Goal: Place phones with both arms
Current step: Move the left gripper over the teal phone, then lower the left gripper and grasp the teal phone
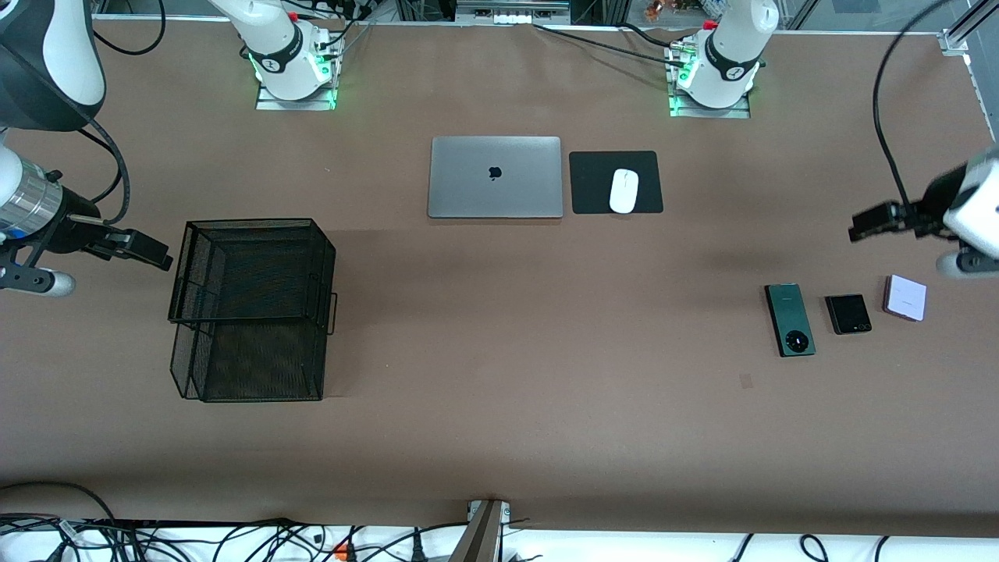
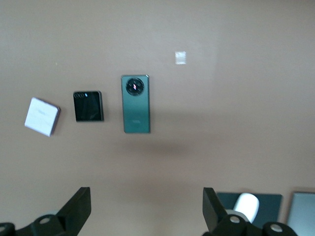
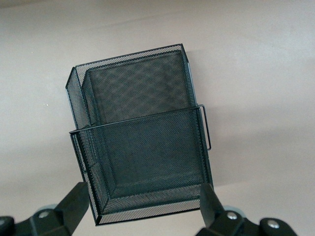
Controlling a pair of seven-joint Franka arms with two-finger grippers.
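Two arms raised over tabletop ends, both empty. Left claw (image 1: 858, 231) hangs over tabletop beside phones, fingers (image 2: 78, 209) spread wide. Right claw (image 1: 160, 256) hangs just beside black wire-mesh basket (image 1: 250, 312), fingers (image 3: 74, 206) apart. Brown matte tabletop (image 1: 499, 375). Three phones in row at left arm's end: long dark-green phone (image 1: 790, 320), squarish black phone (image 1: 848, 314), pale lilac-white phone (image 1: 905, 297). Silver laptop (image 1: 495, 177), white mouse (image 1: 623, 190) on black pad (image 1: 593, 183) near arm bases.

A robotics lab, this: two white arms (image 1: 289, 55) bolted onto a brown table (image 1: 499, 437), loose cables (image 1: 234, 538) trailing along its edge.
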